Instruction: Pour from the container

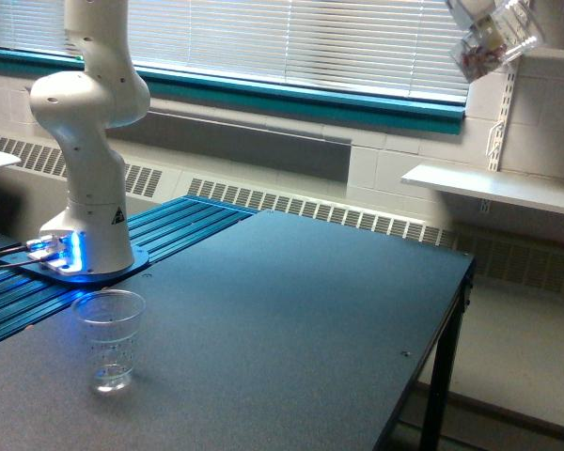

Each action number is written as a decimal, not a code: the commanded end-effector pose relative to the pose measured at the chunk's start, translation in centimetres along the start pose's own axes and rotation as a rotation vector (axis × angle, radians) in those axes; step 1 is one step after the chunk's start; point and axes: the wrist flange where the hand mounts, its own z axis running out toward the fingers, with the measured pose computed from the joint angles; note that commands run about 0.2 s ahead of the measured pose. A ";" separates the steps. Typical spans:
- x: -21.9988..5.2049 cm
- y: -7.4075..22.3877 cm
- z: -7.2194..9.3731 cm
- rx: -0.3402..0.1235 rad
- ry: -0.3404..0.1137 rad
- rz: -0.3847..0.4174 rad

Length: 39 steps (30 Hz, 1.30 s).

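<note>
Robotics lab or institutional classroom-type room. White robot arm base point(86, 221) with blue status lights bolted at 9 o'clock on blue slotted rails. Painted cinder-block wall point(409, 146), long baseboard heater vents point(320, 211) across the middle, window blinds point(291, 42) with teal sill at 12 o'clock, bracket-mounted wall shelf point(493, 188) at 3 o'clock. No home furnishings.

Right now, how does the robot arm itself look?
The arm is glossy white with rounded, bulging joints. Its base carries a small black triangle sticker and glows blue at the foot, where dark cables plug in. The gripper appears whitish, mostly cut off.
</note>
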 end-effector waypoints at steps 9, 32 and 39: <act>0.7 -1.7 -6.0 0.015 0.079 -0.017; 1.8 9.2 -6.6 -0.258 0.113 0.151; 0.6 12.6 -7.9 -0.287 0.146 0.216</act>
